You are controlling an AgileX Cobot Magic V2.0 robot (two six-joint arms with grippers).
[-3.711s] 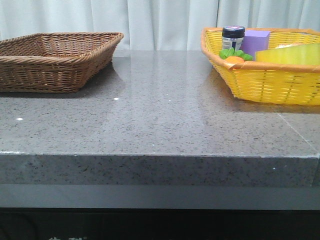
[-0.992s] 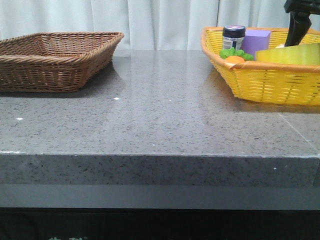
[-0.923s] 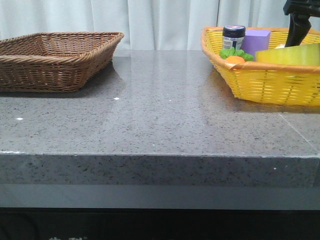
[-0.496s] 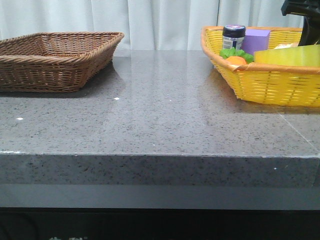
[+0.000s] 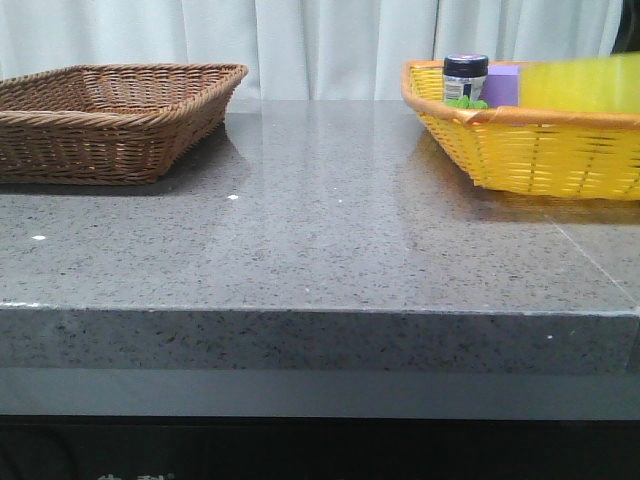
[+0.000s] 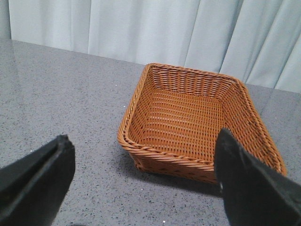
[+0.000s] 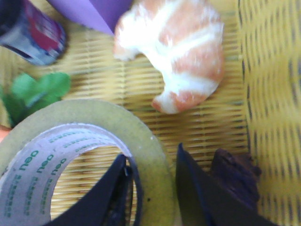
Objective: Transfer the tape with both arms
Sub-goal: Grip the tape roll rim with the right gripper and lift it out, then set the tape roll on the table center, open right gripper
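The tape (image 7: 155, 150), a wide yellow roll with a white core printed in green, is in the yellow wicker basket (image 7: 273, 94). My right gripper (image 7: 153, 188) is shut on the roll's wall, with one finger inside the core and the other outside. In the front view the tape (image 5: 580, 85) shows as a yellow band above the basket's rim (image 5: 540, 150), and only a dark part of the right gripper shows there, at the top right edge. My left gripper (image 6: 141, 183) is open and empty above the grey table, in front of the brown wicker basket (image 6: 188, 117).
The yellow basket also holds a bread-like toy (image 7: 178, 52), a purple block (image 5: 500, 85), a dark jar (image 5: 465, 75), a green item (image 7: 35, 89) and a dark brown lump (image 7: 235, 174). The empty brown basket (image 5: 110, 120) stands at the far left of the table.
The right gripper came down into the yellow basket and is still partly in the front view, at the top right edge. The tape now stands higher above the basket rim, and the basket has shifted slightly.
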